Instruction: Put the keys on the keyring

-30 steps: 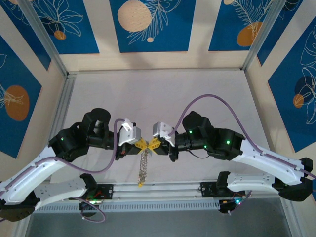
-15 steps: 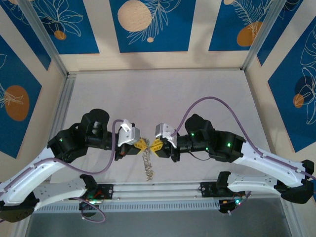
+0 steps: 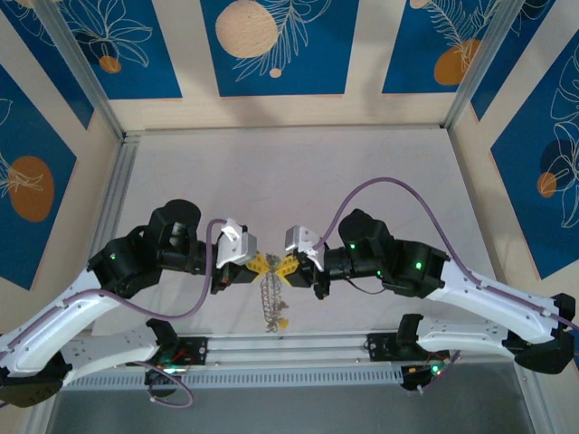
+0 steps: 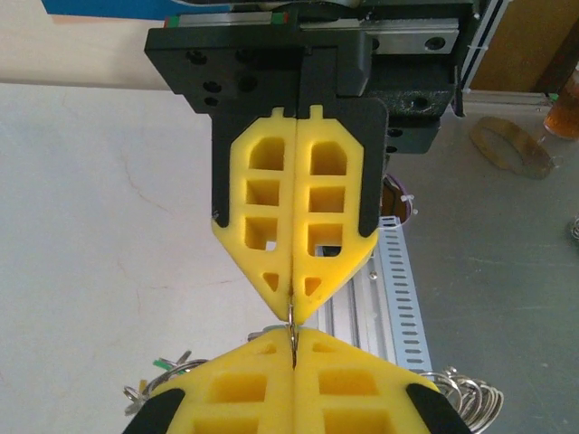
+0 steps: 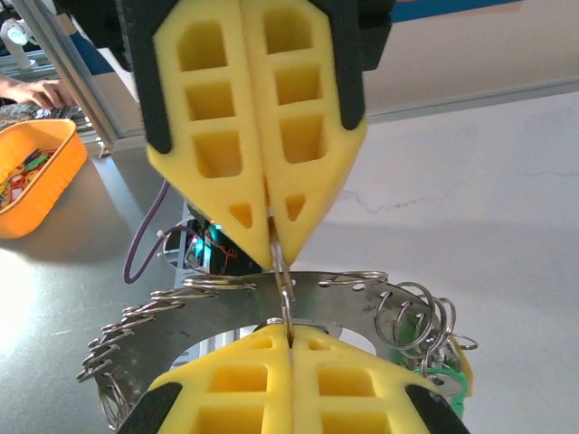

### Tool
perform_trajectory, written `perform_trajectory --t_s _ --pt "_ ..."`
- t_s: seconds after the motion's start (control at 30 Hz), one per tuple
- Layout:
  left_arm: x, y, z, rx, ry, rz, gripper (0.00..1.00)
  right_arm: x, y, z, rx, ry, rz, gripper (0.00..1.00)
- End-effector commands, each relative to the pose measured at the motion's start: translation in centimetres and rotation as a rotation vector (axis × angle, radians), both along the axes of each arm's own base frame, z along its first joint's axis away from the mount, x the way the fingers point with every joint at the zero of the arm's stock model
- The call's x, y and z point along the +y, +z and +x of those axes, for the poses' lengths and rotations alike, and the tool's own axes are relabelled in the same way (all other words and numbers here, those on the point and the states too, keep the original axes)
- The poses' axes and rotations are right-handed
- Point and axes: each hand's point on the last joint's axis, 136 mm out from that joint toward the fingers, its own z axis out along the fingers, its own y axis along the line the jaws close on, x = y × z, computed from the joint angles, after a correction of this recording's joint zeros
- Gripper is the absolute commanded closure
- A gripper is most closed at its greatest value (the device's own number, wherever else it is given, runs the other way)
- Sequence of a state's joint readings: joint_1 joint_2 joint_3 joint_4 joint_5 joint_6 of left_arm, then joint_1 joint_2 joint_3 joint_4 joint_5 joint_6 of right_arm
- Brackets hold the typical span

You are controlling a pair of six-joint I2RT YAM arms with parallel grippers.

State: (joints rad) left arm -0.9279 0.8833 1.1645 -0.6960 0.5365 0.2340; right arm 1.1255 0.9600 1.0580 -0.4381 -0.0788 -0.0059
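Two clenched grippers, left gripper (image 3: 262,265) and right gripper (image 3: 286,266), meet tip to tip at centre frame, pinching one thin wire loop (image 5: 283,289); the keyring (image 3: 270,298) hangs just below, green key (image 5: 445,384) on its rim

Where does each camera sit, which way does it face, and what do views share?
Top external: above and behind, looking down at the table; left arm, right arm, left fingers meeting right fingers above the hanging keyring.
Left wrist: on the left arm, looking along its own fingers at the right fingers.
Right wrist: mirrored, facing the left fingers, keyring behind them.
Shared: both wrist views show both shut finger pairs tip to tip.
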Motion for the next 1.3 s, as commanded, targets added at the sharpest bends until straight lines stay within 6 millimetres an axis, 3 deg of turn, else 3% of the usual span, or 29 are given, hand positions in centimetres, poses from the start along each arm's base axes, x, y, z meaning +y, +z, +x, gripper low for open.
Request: perform_trajectory --t_s 0.0,0.4,0.6,0.77,0.93,1.07,1.27 --pt "0.0 2.3 -0.7 -0.041 -0.027 -0.09 1.0 -0.1 -1.5 1.2 0.065 -0.054 -0.064 1.0" --pt "0.1 2.7 -1.0 -0.056 -0.04 -0.13 1.0 1.0 -2.5 2.3 0.25 -0.038 -0.114 1.0" --pt "0.0 2.7 -1.0 -0.055 -0.038 -0.14 1.0 1.6 -1.7 1.4 0.264 0.039 -0.07 1.0" --pt "0.1 2.9 -0.9 -0.062 -0.029 -0.148 1.0 1.0 -0.1 -0.1 0.216 0.101 0.012 0.89" --pt "0.1 3.2 -1.0 -0.065 -0.03 -0.162 1.0 -0.7 0.7 0.6 0.135 0.003 0.069 0.71" --pt "0.2 3.9 -1.4 -0.056 -0.045 -0.191 1.0 -2.4 1.7 1.2 0.044 -0.086 0.124 0.67" --pt "-0.1 4.8 -2.2 -0.003 -0.077 -0.279 1.0 -2.2 4.4 -1.4 -0.082 0.021 0.257 0.61"
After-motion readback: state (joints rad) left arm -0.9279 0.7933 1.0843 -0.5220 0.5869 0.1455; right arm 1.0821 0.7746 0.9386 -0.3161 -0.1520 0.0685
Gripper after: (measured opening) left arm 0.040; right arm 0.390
